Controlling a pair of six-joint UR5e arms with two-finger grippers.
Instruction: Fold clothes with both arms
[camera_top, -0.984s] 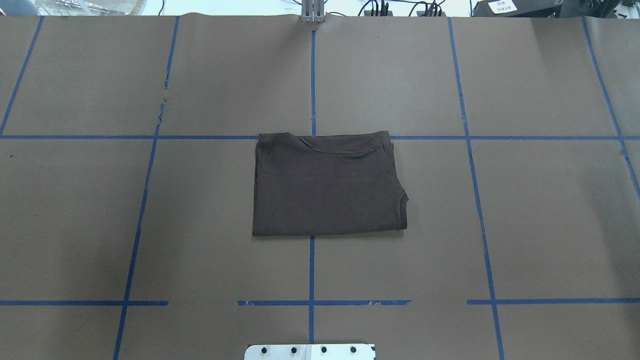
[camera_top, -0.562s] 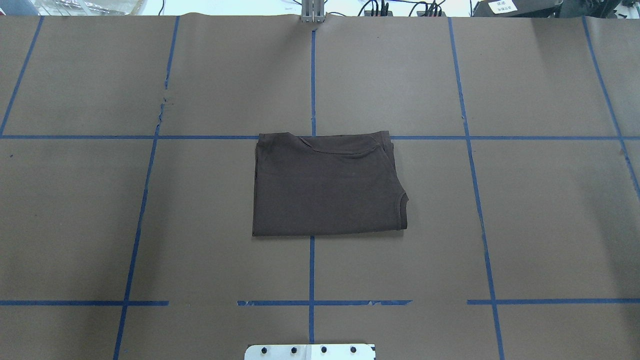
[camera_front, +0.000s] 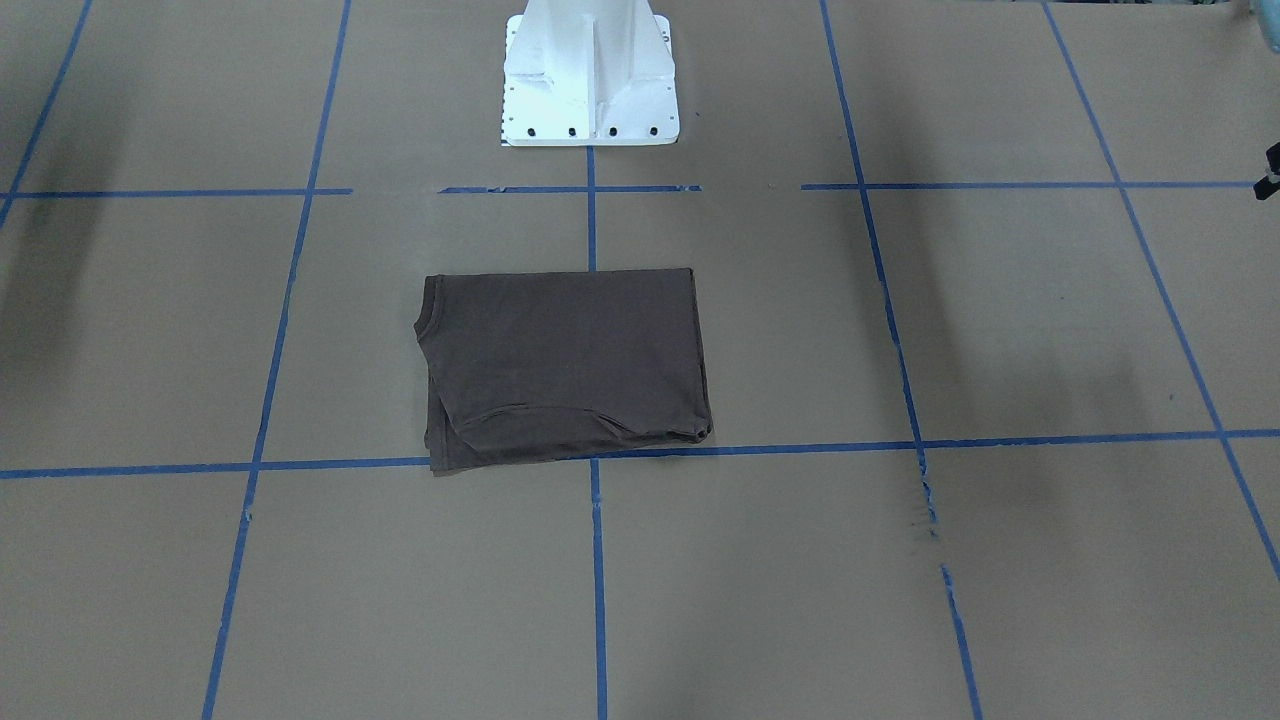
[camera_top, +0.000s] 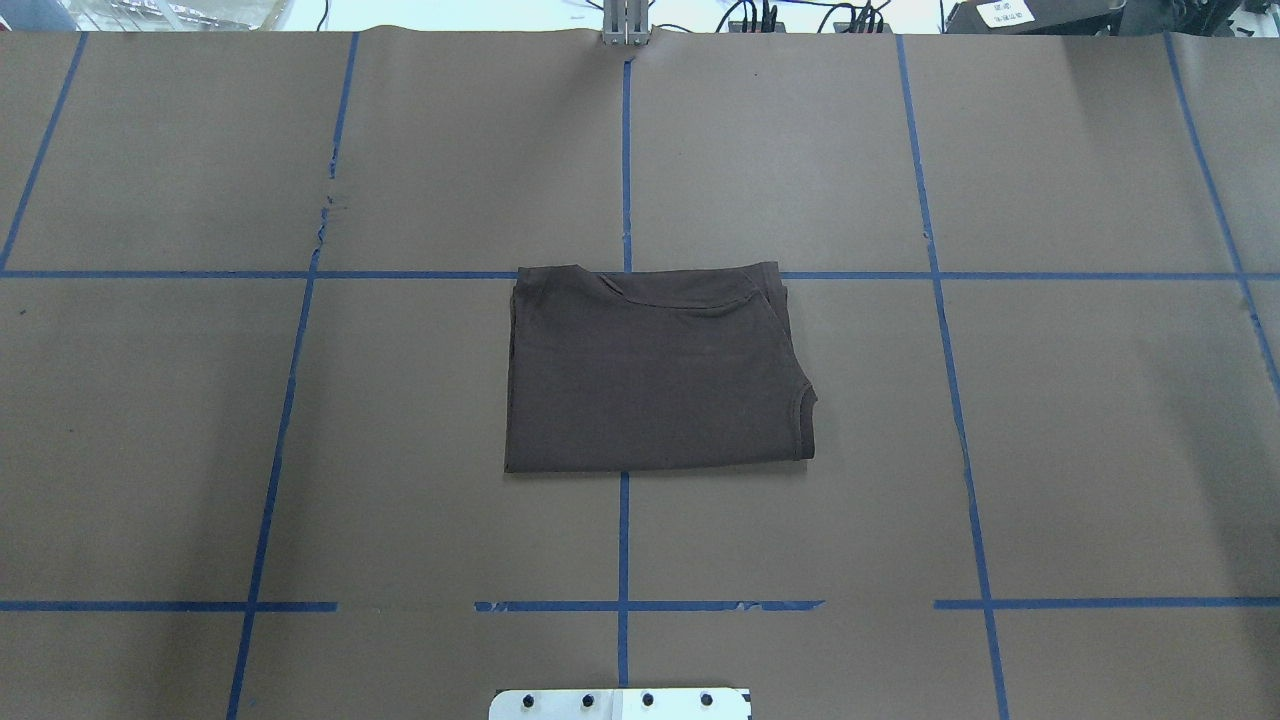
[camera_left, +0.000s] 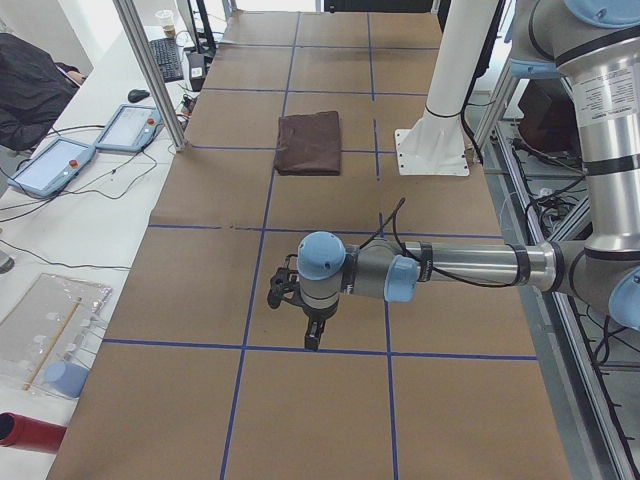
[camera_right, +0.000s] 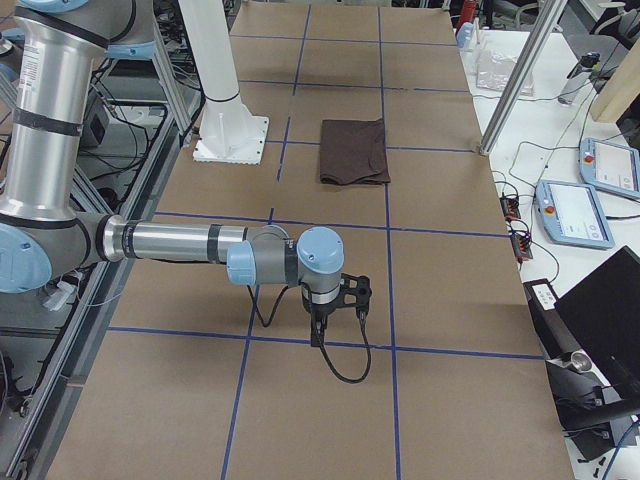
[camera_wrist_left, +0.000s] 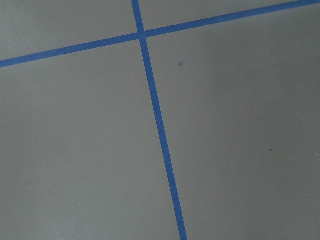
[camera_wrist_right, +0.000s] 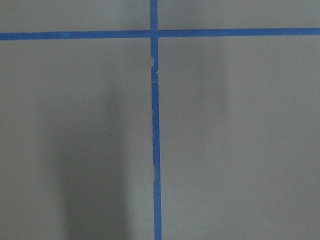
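Note:
The dark brown-grey T-shirt (camera_top: 655, 375) lies folded into a flat rectangle at the middle of the table, with nothing touching it. It also shows in the front view (camera_front: 565, 365), the left view (camera_left: 310, 142) and the right view (camera_right: 354, 150). My left gripper (camera_left: 300, 318) hangs over the table's left end, far from the shirt. My right gripper (camera_right: 335, 315) hangs over the right end, also far from it. Both show only in the side views, and both are wide open. Both wrist views show only brown paper and blue tape.
The white pedestal base (camera_front: 590, 70) stands at the table's near edge in front of the shirt. Blue tape lines (camera_top: 624, 540) grid the brown paper. Teach pendants (camera_left: 130, 125) and cables lie on a side desk beyond the far edge, past an aluminium post (camera_left: 150, 70).

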